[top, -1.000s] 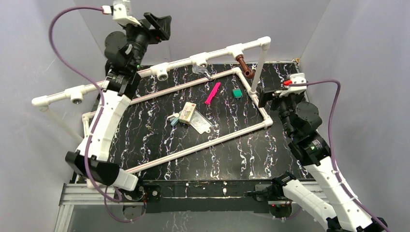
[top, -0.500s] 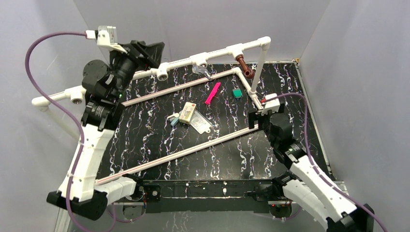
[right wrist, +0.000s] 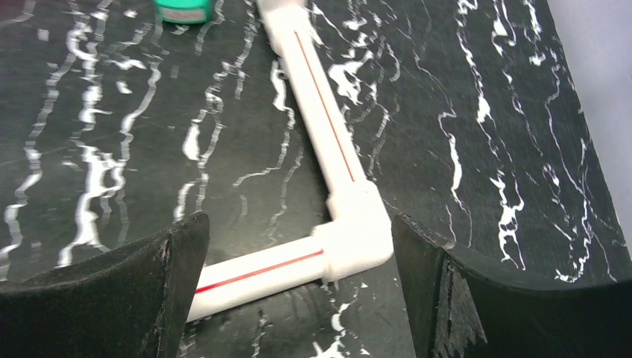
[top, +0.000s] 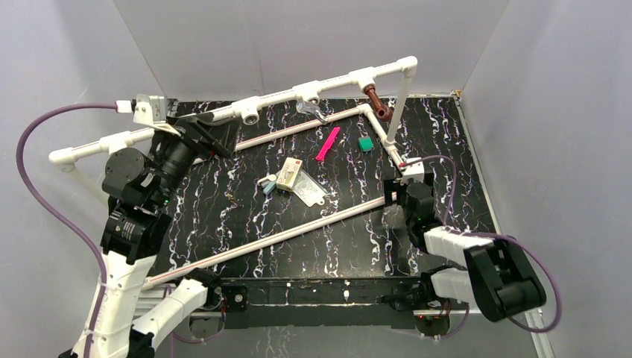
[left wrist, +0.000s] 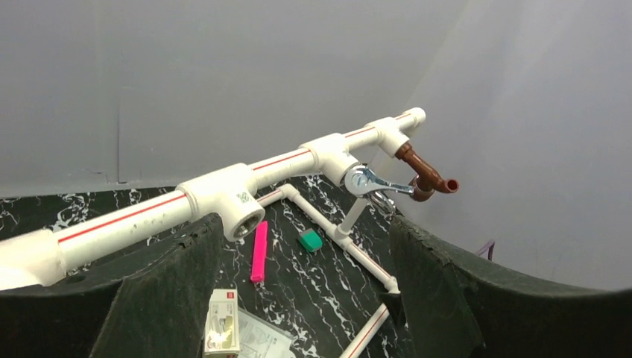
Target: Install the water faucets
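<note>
The dark reddish-brown faucet [top: 378,103] hangs from the far-right tee of the raised white pipe, and it also shows in the left wrist view [left wrist: 426,170]. The silver faucet [top: 313,110] sits at the neighbouring tee, spout forward, and shows in the left wrist view too [left wrist: 369,181]. My left gripper [top: 218,134] is open and empty, high at the left, pointing along the pipe past an open tee socket [left wrist: 237,216]. My right gripper [top: 389,192] is open and empty, straddling the frame's near-right elbow [right wrist: 358,231] without touching it.
A white pipe frame [top: 298,227] lies on the black marbled table. Inside it lie a pink flat strip [top: 327,144], a green block [top: 365,143], a small box [top: 288,174] and a clear packet [top: 309,188]. Two more open tee sockets [top: 250,113] face forward on the raised pipe.
My left arm has swung toward the near side, in close to the raised pipe. My right arm has folded down and pulled back to the frame's near-right corner. Both grippers stay open; the faucets have not moved.
</note>
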Controlling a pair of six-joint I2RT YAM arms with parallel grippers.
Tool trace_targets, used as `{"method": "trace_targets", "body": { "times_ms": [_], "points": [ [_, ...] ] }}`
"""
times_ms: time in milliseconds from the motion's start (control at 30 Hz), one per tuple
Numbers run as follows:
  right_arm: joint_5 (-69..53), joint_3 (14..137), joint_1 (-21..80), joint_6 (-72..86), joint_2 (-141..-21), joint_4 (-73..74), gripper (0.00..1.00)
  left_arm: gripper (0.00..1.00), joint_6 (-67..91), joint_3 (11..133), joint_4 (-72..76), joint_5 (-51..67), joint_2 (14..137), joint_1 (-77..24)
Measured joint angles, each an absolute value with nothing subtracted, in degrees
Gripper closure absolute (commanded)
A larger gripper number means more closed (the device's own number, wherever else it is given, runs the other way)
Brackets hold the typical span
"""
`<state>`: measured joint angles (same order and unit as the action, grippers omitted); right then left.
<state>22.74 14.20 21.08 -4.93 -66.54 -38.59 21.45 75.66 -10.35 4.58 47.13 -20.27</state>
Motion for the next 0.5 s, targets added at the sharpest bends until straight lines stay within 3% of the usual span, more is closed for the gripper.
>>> {"method": "trace_targets", "body": {
  "times_ms": [500],
  "points": [
    [9.6, 7.7, 6.6, -3.0, -90.8, -73.7, 0.01, 0.21, 15.5, 76.3, -16.9, -1.1, 42.7, -28.8]
  ]
}}
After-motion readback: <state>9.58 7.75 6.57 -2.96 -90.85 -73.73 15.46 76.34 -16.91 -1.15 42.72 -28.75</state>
